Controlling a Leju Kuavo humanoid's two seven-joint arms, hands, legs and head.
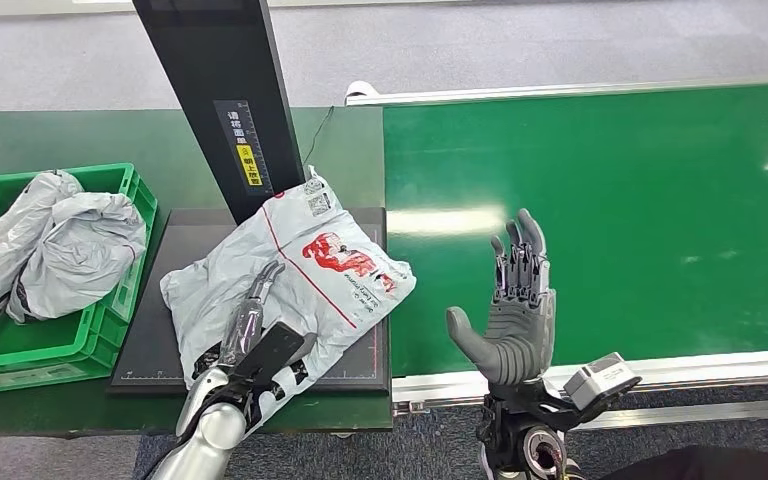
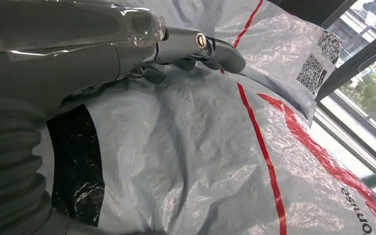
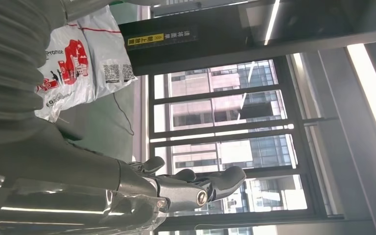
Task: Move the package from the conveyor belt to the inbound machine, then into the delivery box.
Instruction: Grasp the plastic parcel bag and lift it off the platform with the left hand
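The package [image 1: 330,270], a grey-white plastic mailer with red print and QR labels, lies crumpled on the black plate [image 1: 160,330] of the inbound machine, at the foot of its dark pillar [image 1: 225,90]. My left hand [image 1: 250,320] lies on the package's near part with its fingers stretched out flat. Up close, the left hand [image 2: 127,44] reaches over the wrinkled package [image 2: 200,147] without gripping it. My right hand [image 1: 515,310] stands upright and open, palm showing, over the near edge of the green conveyor belt [image 1: 640,220], holding nothing. From the right wrist, the right hand [image 3: 176,188] points away from the package [image 3: 78,63].
A green crate [image 1: 20,385] stands left of the machine plate with grey mailer bags [image 1: 70,250] in it. The machine sits on a dark green table [image 1: 60,135]. A metal rail [image 1: 680,370] runs along the belt's near edge.
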